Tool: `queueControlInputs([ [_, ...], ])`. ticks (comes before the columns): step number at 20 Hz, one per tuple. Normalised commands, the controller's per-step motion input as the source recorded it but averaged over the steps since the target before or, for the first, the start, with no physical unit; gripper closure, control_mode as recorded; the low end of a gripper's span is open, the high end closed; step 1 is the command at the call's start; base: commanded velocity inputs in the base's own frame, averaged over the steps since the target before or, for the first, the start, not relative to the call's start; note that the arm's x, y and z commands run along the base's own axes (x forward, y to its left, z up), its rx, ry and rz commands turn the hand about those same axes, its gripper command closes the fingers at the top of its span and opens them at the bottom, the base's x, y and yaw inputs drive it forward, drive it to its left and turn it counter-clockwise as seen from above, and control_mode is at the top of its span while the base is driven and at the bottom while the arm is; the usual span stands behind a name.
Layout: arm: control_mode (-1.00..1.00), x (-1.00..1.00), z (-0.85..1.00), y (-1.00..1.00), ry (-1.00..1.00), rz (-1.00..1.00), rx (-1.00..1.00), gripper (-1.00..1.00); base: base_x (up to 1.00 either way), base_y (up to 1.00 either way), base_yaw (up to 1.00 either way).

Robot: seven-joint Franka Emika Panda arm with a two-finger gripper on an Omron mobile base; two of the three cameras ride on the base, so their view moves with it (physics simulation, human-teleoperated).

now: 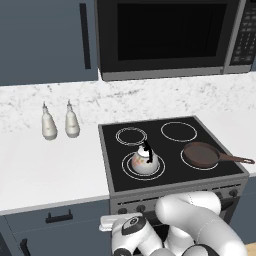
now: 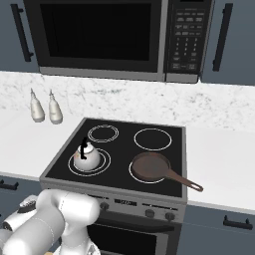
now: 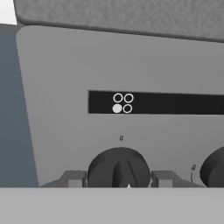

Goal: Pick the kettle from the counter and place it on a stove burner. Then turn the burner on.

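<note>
Your kettle (image 1: 144, 161) sits centred on the front-left stove burner (image 1: 126, 170), so placement is done. Your claw (image 3: 119, 179) straddles a dark control knob (image 3: 118, 168), tips either side; I cannot tell whether it grips yet.

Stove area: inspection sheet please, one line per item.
Surface: white marble-look counter either side of a black glass cooktop.
Job's things: kettle sits upright on the front-left stove burner, inside its double ring.
Clutter: brown frying pan on the front-right ring, handle pointing right; two white bottles on the counter left of the cooktop.
Hand: the hand is at the stove's front panel, its fingers either side of a dark knob; contact cannot be told.
Cables: nothing seen.
Surroundings: microwave above the stove; dark blue-grey cabinets; a burner diagram on the panel marks the lower-left circle.
</note>
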Motion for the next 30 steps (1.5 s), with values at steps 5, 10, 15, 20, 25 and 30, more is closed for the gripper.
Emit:
queueControlInputs([
  [5,-1.00,0.00,0.00,0.00,0.00,0.00,0.00,1.00,0.00,0.00,0.00],
  [10,-1.00,0.00,0.00,0.00,0.00,0.00,-0.04,1.00,0.00,0.00,0.00],
  [15,-1.00,0.00,0.00,0.00,0.00,0.00,-0.13,1.00,0.00,0.00,0.00],
  [20,-1.00,0.00,0.00,0.00,0.00,0.00,-0.13,1.00,0.00,0.00,0.00],
  [25,-1.00,0.00,0.00,0.00,0.00,0.00,-0.13,1.00,0.00,0.00,0.00],
  [30,-1.00,0.00,0.00,0.00,0.00,0.00,-0.12,1.00,0.00,0.00,0.00],
])
